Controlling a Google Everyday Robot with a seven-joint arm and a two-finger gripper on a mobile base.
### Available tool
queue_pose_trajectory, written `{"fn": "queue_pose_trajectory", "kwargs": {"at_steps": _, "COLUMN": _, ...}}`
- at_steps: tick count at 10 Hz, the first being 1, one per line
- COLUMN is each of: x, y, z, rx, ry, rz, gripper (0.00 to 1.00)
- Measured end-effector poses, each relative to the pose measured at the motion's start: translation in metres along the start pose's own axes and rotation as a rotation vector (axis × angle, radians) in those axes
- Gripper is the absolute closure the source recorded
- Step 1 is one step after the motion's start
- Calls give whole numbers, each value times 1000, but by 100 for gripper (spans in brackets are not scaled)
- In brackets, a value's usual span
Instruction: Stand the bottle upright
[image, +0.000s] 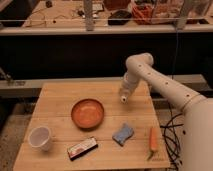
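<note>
My gripper (123, 94) hangs from the white arm over the back right part of the wooden table (55, 97), just right of the orange bowl. It is shut on the bottle (123, 99), a small slim white thing that sticks out below the gripper. Its round white end faces the front, well above the table top. Most of the bottle is hidden by the gripper, and its label does not show.
An orange bowl (88, 113) sits mid-table. A white cup (40, 137) stands front left and a flat black-and-red case (82, 148) lies at the front. A blue sponge (123, 133) and a carrot (153, 140) lie front right. A dark shelf edge runs behind the table.
</note>
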Motion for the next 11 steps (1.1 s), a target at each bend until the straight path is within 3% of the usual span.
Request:
{"fn": "queue_pose_trajectory", "kwargs": {"at_steps": 2, "x": -4, "y": -6, "z": -43, "rx": 109, "ry": -106, "rz": 41, "gripper": 98}}
{"fn": "queue_pose_trajectory", "kwargs": {"at_steps": 3, "x": -4, "y": -6, "z": -71, "rx": 164, "ry": -131, "rz": 66, "gripper": 98}}
{"fn": "queue_pose_trajectory", "kwargs": {"at_steps": 5, "x": -1, "y": 0, "z": -95, "rx": 201, "ry": -136, "rz": 86, "gripper": 98}}
{"fn": "queue_pose_trajectory", "kwargs": {"at_steps": 6, "x": 0, "y": 1, "z": -94, "rx": 196, "ry": -127, "rz": 84, "gripper": 98}}
{"fn": "queue_pose_trajectory", "kwargs": {"at_steps": 7, "x": -5, "y": -7, "z": -31, "rx": 82, "ry": -97, "rz": 30, "gripper": 98}}
{"fn": "queue_pose_trajectory", "kwargs": {"at_steps": 8, "x": -3, "y": -4, "z": -43, "rx": 131, "ry": -112, "rz": 99, "gripper": 98}}
{"fn": "queue_pose_trajectory", "kwargs": {"at_steps": 9, "x": -13, "y": 3, "z": -31, "rx": 138, "ry": -193, "rz": 178, "gripper": 98}}
{"fn": "queue_pose_trajectory", "kwargs": {"at_steps": 10, "x": -12, "y": -5, "z": -40, "rx": 190, "ry": -233, "rz": 259, "gripper": 98}}
{"fn": "queue_pose_trajectory", "kwargs": {"at_steps": 11, "x": -20, "y": -7, "z": -35, "rx": 228, "ry": -315, "rz": 348, "gripper": 98}}
